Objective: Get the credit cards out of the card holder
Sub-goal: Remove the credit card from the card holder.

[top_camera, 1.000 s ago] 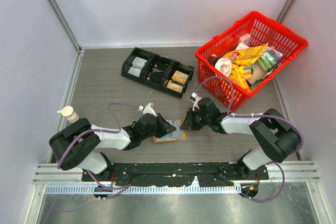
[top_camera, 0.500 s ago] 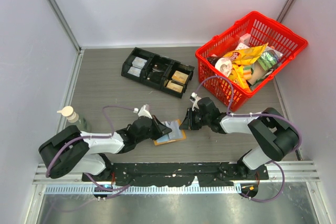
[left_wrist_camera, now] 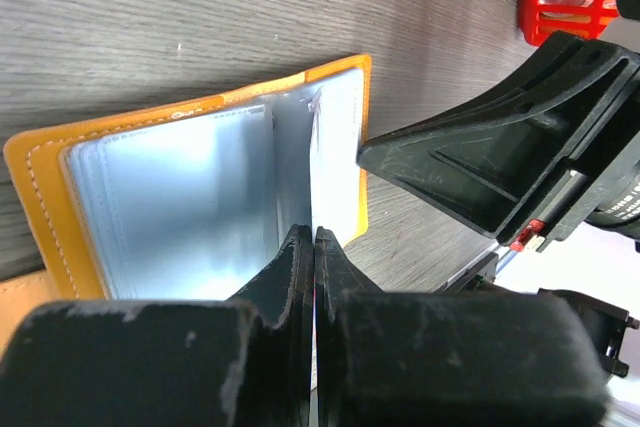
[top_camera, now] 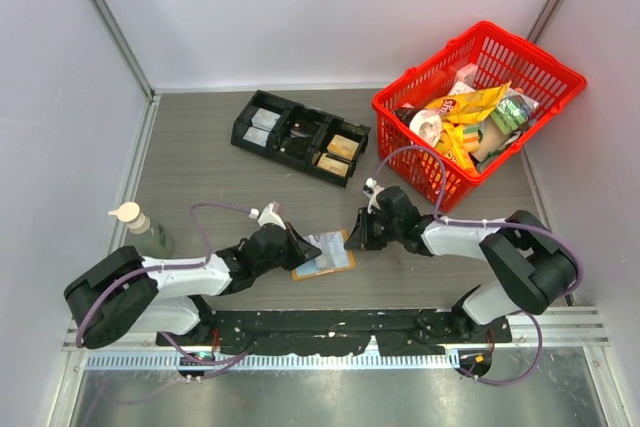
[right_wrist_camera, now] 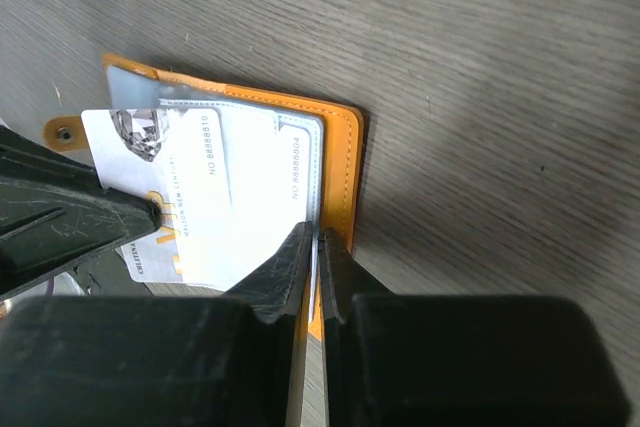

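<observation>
The tan-orange card holder [top_camera: 335, 261] lies open on the table between my two arms, its pale blue-grey panels [left_wrist_camera: 190, 207] facing up. A white credit card [right_wrist_camera: 190, 197] sticks out of a pocket toward the left, with a second card beneath it. My left gripper [left_wrist_camera: 314, 232] is shut on the edge of that card, which shows only as a thin sliver between its jaws. My right gripper [right_wrist_camera: 316, 232] is shut on the orange right edge of the card holder [right_wrist_camera: 345, 187], pinning it to the table. Seen from above, the left gripper [top_camera: 298, 245] and right gripper [top_camera: 352, 239] flank the holder.
A black compartment tray [top_camera: 300, 137] with small items stands at the back centre. At the back right, a red basket [top_camera: 478, 107] full of packets sits close behind the right arm. A small bottle [top_camera: 140, 225] stands near the left wall.
My left gripper has shut on the card and drawn back to the left, and the left arm has stretched out lower. The right gripper has stayed on the holder's edge.
</observation>
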Action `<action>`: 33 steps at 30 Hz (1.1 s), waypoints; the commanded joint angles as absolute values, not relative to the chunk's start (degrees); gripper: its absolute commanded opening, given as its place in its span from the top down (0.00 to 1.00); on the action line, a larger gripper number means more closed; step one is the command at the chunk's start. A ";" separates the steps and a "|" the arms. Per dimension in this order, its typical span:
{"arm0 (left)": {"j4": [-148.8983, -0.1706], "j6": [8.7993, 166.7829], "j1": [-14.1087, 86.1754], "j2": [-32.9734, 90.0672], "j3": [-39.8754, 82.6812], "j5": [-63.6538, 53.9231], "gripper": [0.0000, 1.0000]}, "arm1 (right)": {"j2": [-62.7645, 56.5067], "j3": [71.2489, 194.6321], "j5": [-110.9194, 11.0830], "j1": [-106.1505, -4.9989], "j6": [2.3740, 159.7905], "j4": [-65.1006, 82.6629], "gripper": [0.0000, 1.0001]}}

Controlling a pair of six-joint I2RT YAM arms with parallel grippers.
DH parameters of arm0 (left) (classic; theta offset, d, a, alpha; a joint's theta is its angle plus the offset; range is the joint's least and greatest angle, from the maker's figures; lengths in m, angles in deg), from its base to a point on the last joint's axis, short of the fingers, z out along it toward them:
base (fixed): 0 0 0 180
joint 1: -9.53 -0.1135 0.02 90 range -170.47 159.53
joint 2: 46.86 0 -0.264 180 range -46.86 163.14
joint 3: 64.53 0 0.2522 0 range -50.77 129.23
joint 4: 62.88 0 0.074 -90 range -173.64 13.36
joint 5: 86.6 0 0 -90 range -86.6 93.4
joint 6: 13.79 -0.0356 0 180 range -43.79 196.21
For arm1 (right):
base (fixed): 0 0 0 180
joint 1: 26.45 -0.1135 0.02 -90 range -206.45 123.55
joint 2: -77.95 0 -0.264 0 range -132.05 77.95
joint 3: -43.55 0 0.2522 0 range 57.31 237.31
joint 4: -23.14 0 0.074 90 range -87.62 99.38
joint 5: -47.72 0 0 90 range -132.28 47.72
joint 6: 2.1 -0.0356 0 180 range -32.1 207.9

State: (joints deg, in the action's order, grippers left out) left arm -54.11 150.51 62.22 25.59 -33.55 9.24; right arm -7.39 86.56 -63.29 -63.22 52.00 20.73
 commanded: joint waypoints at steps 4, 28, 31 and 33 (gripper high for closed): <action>-65.72 147.50 61.92 17.14 -33.54 13.67 1.00 | -4.41 87.72 -61.26 -63.36 52.74 16.23 0.87; -106.68 83.09 61.04 3.06 -2.27 -10.64 0.99 | 26.09 103.09 -76.10 -64.77 83.93 -1.61 0.41; -111.51 76.85 61.04 4.99 2.57 -15.58 0.99 | 26.45 105.81 -80.06 -65.56 91.31 -4.24 0.39; -114.24 72.98 61.04 6.57 5.38 -17.69 0.99 | 25.40 107.57 -82.69 -66.61 94.48 -5.47 0.38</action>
State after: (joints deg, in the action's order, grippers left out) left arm -105.81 85.97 61.19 4.28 -0.18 -7.98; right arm 25.99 102.95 -74.90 -65.08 83.58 -2.59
